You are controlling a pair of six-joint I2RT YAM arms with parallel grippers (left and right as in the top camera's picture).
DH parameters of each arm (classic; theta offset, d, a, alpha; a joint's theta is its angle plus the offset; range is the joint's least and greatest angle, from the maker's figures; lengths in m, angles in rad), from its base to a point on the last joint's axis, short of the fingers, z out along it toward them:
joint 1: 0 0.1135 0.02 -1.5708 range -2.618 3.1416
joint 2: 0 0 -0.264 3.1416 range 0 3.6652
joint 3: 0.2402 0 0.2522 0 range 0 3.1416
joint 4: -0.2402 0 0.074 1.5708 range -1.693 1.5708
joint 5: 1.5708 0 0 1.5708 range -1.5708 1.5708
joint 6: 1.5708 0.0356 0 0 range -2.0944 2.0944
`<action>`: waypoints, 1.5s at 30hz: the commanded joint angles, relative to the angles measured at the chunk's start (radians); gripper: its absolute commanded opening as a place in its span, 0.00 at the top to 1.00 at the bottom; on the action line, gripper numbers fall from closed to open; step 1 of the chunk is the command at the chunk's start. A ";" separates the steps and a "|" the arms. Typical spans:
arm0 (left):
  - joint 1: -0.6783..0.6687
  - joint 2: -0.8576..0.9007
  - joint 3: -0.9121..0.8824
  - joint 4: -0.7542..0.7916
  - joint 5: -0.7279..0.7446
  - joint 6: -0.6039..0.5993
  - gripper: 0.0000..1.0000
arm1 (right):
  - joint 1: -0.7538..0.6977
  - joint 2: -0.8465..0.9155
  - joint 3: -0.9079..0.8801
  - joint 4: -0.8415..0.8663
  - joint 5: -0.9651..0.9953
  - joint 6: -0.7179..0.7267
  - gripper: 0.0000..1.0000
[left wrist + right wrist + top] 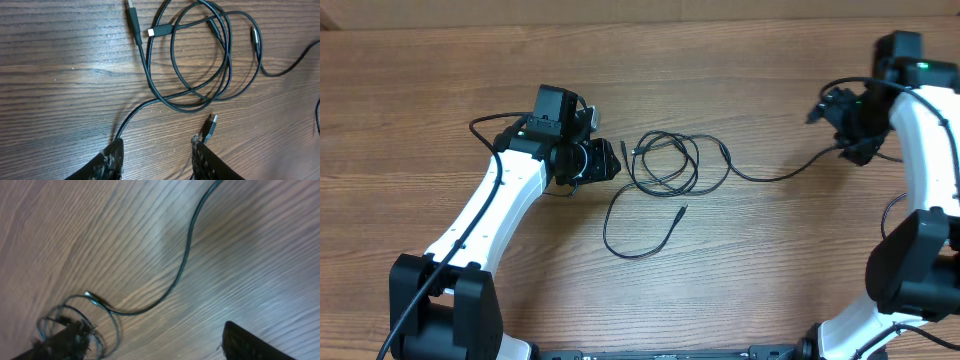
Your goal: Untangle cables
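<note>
At table [420,60] centre, cables [665,165] lie looped, one strand trailing right. Left gripper [157,150] wide at the tangle's edge, likely to pick a strand. Right gripper [150,327] wide, raised, seemingly empty; view blurred.

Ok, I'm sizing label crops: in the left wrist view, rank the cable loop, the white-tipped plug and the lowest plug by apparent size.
1. cable loop, largest by far.
2. lowest plug, which lies nearer the camera.
3. white-tipped plug.

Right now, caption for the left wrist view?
Open left gripper hovers over looped black cables on the wooden table.
</note>
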 commanded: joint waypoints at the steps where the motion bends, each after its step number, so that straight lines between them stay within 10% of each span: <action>1: -0.001 0.007 0.009 0.004 0.000 0.022 0.56 | 0.069 -0.005 -0.052 0.037 0.035 0.111 0.07; 16: -0.001 0.007 0.009 -0.008 0.000 0.023 0.56 | 0.261 -0.004 -0.329 0.259 0.073 0.570 0.00; 21: -0.001 0.007 0.009 -0.014 0.000 0.023 0.56 | 0.297 -0.003 -0.399 0.288 0.212 0.738 0.13; 45: -0.001 0.007 0.009 -0.031 0.000 0.022 0.57 | 0.302 0.001 -0.557 0.394 0.215 0.743 0.25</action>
